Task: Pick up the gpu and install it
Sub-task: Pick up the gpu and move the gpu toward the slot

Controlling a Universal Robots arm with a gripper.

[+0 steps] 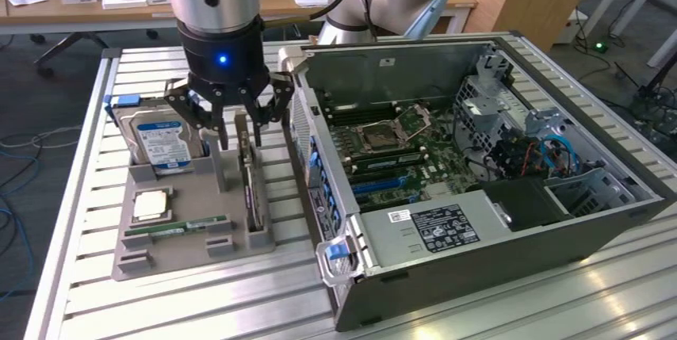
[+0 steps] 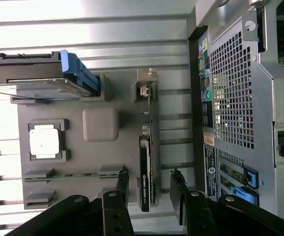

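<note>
Exterior view
Step in hand: grasp of the gpu (image 1: 250, 185), judged from where the gripper stands; the card is not yet lifted
Gpu position: on edge in a slot of the grey tray (image 1: 158, 259), on the tray's side nearest the open computer case (image 1: 476, 253)
Gripper position: gripper (image 1: 241, 130) low over the card's half nearer the camera, pointing straight down
Neighbour: hard drive (image 1: 158, 146) upright in the same tray, on the exterior view's left of the card

Wrist view
Pincer state: released; fingers (image 2: 123, 184) flank the card with a gap on each side; nothing gripped
Gpu attitude: gpu (image 2: 148, 147) seen edge-on, roughly centred in the gripper (image 2: 149, 177); pale bracket (image 2: 146, 81) at the end away from the fingers
Good practice: keep both gaps equal so the pads meet the flat faces together; a lopsided closure would likely tilt the card in its slot
Grip site: seat the pads on the board faces, deep enough to resist swing, since the hold lies off-centre toward one end
Clearance: case rear panel (image 2: 230, 98) near one finger; keep off it
</note>
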